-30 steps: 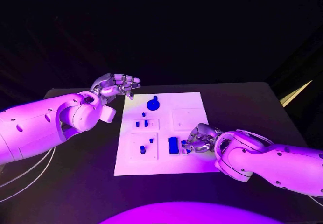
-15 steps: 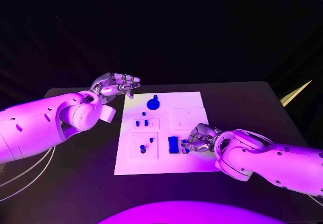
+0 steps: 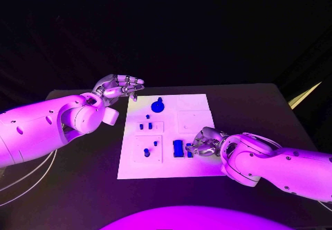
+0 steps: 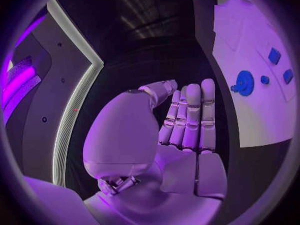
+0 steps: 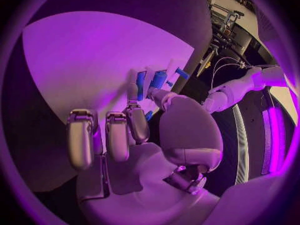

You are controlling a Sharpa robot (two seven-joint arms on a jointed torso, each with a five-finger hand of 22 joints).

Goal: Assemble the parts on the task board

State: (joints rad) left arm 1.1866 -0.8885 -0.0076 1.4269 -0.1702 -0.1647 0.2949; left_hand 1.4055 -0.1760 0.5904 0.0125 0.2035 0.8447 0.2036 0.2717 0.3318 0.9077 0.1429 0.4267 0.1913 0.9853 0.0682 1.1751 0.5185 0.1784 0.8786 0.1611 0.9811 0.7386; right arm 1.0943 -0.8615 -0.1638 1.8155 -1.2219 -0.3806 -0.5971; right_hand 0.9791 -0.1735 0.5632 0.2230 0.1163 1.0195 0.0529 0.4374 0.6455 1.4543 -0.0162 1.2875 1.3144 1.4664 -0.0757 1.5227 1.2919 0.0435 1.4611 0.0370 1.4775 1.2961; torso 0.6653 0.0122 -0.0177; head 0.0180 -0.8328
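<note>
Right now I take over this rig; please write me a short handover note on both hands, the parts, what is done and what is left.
Left hand: raised beside the task board's far left corner, fingers curled, holding nothing.
Right hand: on the board's right side, fingers closed around a small blue part beside the rectangular blue block.
Round blue knob sits at the far end; small blue pegs stand in the middle panels.
Done: several parts seated.
Left: place the held part, then check the rest.
</note>
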